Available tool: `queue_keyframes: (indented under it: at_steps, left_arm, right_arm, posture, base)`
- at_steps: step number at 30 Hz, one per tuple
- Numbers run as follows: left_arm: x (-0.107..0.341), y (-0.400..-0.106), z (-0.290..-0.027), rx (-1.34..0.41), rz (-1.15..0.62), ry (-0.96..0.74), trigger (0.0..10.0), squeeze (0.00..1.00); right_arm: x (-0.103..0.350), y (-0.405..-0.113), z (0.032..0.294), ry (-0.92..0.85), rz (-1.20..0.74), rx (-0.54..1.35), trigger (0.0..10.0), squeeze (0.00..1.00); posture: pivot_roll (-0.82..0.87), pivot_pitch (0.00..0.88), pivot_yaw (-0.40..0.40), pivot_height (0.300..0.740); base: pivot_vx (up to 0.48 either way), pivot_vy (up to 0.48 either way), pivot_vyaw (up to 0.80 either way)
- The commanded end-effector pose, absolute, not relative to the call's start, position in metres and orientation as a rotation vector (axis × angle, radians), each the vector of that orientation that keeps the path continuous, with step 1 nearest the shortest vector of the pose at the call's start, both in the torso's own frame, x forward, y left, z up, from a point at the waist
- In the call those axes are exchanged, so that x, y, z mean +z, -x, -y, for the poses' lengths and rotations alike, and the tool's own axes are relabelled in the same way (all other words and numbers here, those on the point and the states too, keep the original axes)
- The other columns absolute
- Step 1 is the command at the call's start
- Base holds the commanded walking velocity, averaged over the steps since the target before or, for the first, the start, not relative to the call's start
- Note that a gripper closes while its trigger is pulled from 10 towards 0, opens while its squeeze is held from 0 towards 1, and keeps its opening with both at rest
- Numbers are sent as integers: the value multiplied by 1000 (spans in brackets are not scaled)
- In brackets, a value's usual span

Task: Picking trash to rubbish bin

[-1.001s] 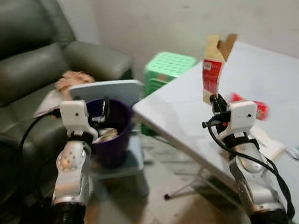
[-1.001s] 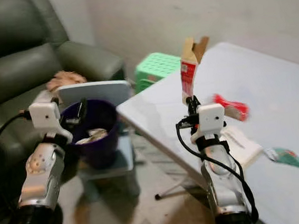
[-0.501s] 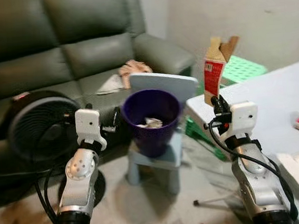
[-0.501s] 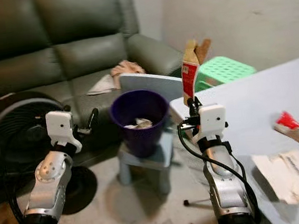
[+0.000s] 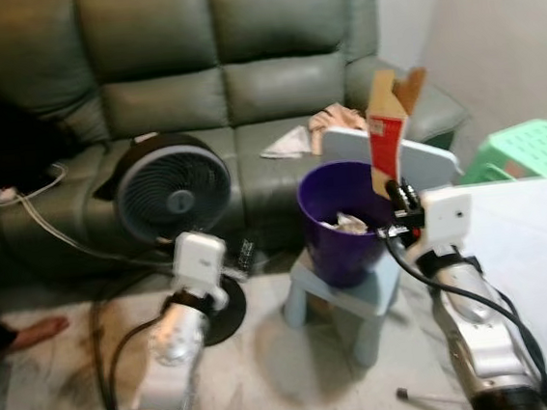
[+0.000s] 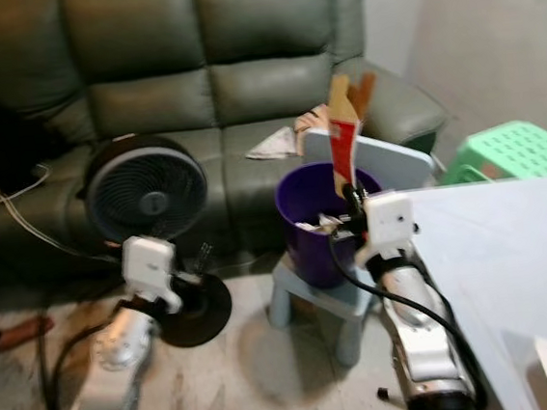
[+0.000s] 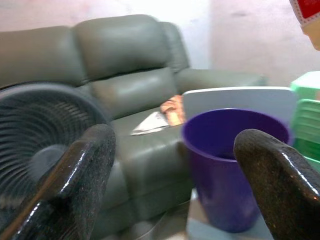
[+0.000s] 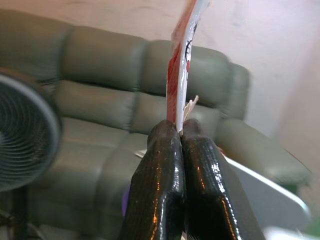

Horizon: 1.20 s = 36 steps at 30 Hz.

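Observation:
A flattened red and white carton [image 5: 388, 126] with a torn brown top stands upright in my right gripper [image 5: 399, 197], whose fingers [image 8: 167, 165] are shut on its lower edge. It is held just over the near right rim of the purple rubbish bin [image 5: 338, 223], which holds crumpled paper [image 5: 350, 223]. The bin stands on a small pale blue chair [image 5: 350, 294] before the sofa. My left gripper [image 5: 245, 258] is lower and to the left of the bin, open with nothing between its fingers [image 7: 85, 165]; the bin [image 7: 235, 160] lies beyond them.
A dark green sofa [image 5: 192, 67] runs along the back with cloth and paper [image 5: 319, 128] on its seat. A black floor fan [image 5: 170, 191] stands left of the bin. The pale backrest of the chair under the bin rises behind it. The white table [image 6: 511, 260] and green stool [image 5: 534, 146] are right. A person's foot [image 5: 29, 333] is far left.
The camera has swung left, bringing sofa, fan and bin toward the centre and the table off to the right. The carton stays in my right gripper, now at the bin's rim.

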<state>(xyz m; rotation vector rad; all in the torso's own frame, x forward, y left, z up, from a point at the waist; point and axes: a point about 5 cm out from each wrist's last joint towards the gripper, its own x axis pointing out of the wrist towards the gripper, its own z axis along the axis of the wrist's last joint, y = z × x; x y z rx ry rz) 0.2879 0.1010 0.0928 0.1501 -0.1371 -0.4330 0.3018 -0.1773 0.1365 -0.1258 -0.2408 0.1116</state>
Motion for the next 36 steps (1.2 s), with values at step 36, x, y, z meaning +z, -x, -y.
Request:
queue_keyframes:
  at_steps: [36]
  left_arm:
    - [110,-292,-112,-445,183,-67,10000,0]
  right_arm:
    - [128,-306,165,78,191,315,10000,0]
  posture:
    - [71,25,-47,715]
  base:
    - [224,0,88]
